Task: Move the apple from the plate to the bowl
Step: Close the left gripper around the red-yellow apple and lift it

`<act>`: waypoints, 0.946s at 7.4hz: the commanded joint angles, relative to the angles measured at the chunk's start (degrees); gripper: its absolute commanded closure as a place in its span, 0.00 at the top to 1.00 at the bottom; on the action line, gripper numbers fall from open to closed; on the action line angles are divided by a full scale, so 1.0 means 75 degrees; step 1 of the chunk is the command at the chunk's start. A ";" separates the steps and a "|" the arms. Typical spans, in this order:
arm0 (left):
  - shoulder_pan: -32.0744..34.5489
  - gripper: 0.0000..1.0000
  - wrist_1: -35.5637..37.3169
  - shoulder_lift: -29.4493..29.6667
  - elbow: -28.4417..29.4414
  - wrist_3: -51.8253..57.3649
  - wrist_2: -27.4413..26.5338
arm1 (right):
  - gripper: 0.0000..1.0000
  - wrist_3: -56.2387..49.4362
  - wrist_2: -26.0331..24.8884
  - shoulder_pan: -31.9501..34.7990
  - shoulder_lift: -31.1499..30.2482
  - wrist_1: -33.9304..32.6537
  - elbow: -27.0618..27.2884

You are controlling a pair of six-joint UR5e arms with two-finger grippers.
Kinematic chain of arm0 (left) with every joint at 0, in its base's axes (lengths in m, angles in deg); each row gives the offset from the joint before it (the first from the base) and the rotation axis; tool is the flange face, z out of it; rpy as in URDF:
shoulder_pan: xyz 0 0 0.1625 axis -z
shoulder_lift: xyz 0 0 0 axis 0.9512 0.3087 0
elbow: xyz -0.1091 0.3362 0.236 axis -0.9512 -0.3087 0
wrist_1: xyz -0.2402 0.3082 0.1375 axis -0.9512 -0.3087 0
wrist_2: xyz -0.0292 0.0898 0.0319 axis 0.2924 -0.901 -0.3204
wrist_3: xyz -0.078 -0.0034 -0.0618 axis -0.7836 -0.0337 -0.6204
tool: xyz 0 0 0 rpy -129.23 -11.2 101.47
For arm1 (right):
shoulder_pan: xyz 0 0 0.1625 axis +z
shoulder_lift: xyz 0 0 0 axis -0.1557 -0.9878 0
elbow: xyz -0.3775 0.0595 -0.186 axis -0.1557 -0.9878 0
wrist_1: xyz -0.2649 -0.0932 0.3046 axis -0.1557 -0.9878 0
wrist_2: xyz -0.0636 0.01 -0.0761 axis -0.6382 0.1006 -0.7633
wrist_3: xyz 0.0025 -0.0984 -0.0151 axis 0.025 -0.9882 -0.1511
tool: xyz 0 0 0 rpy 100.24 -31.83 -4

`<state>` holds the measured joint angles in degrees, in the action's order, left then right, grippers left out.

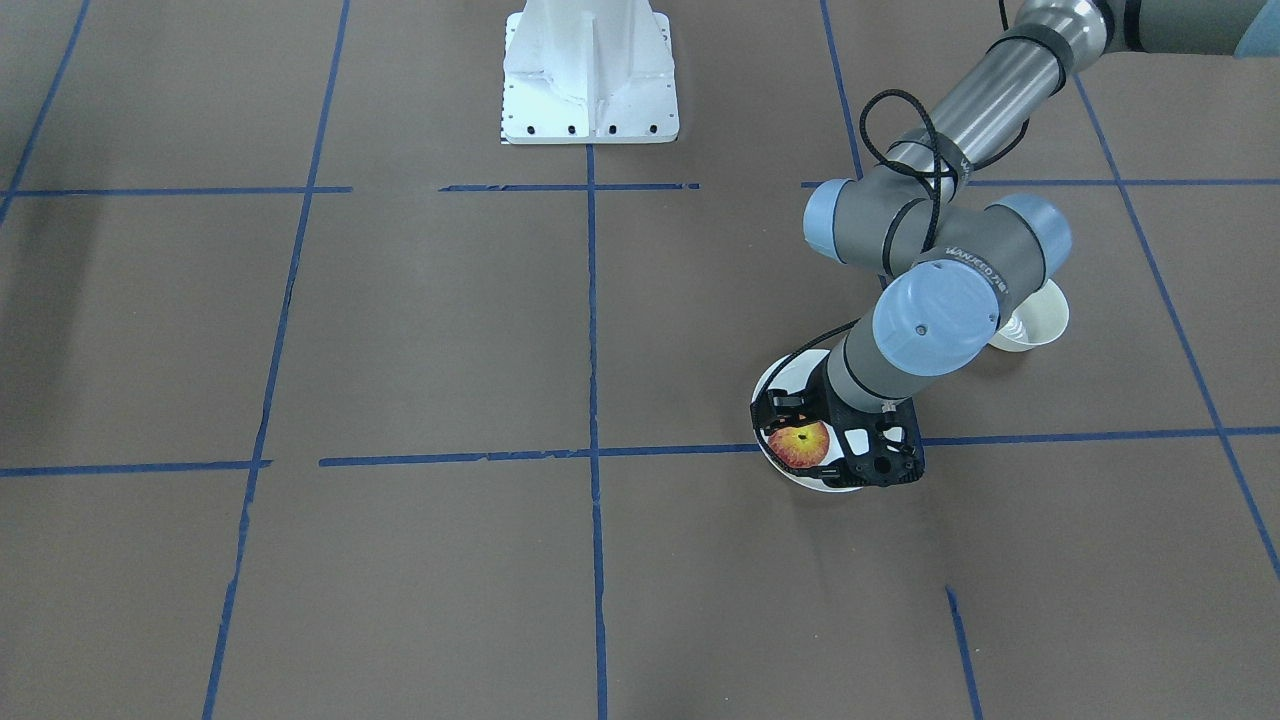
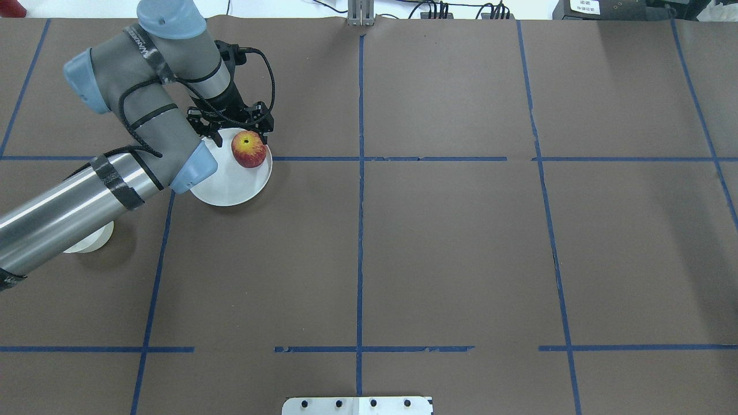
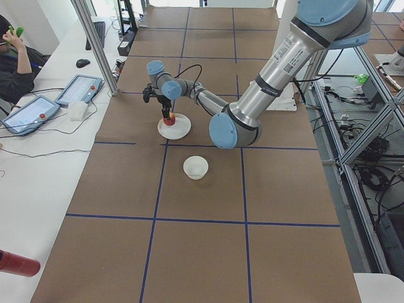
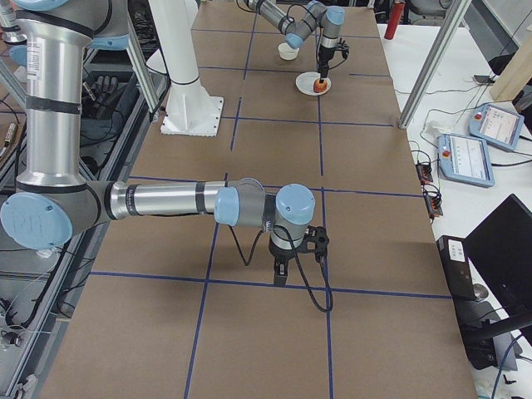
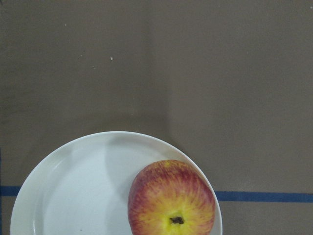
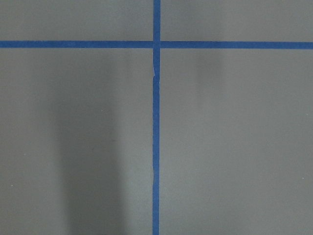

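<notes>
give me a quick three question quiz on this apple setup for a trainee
1. True or false: the apple rests on the plate.
2. Which gripper is at the apple? A left, B right, C both.
3. Fill in: the bowl and the plate are ____ (touching or apart).

Key: 1 true, near the rim. 2 A, the left gripper, jaws spread. 3 apart.

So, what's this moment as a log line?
left gripper: open at apple | apple: on plate | bowl: beside plate | right gripper: away
</notes>
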<state>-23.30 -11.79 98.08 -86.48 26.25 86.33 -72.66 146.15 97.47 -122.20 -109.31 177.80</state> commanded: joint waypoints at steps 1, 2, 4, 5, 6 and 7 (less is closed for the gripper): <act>-0.0086 1.00 -0.0394 0.0016 0.0300 -0.0138 -0.0194 | 1.00 0.0000 0.0000 0.0000 0.0000 0.0000 0.0000; -0.0098 1.00 -0.0605 0.0016 0.0406 -0.0209 -0.0196 | 1.00 0.0000 0.0000 0.0000 0.0000 0.0000 0.0000; -0.0144 1.00 -0.0828 0.0016 0.0582 -0.0256 -0.0196 | 1.00 0.0000 0.0000 0.0000 0.0000 0.0000 0.0000; -0.0156 1.00 -0.0922 0.0016 0.0652 -0.0256 -0.0207 | 1.00 0.0000 0.0000 0.0000 0.0000 0.0000 0.0000; -0.0156 1.00 -0.0935 0.0016 0.0665 -0.0245 -0.0196 | 1.00 0.0000 0.0000 0.0011 0.0000 0.0000 0.0000; -0.0168 1.00 -0.0935 0.0016 0.0653 -0.0245 -0.0196 | 1.00 0.0000 0.0000 0.0000 0.0000 0.0000 0.0000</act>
<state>-24.47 -18.62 98.20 -81.65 24.39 84.84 -72.65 146.15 97.50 -122.20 -109.31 177.80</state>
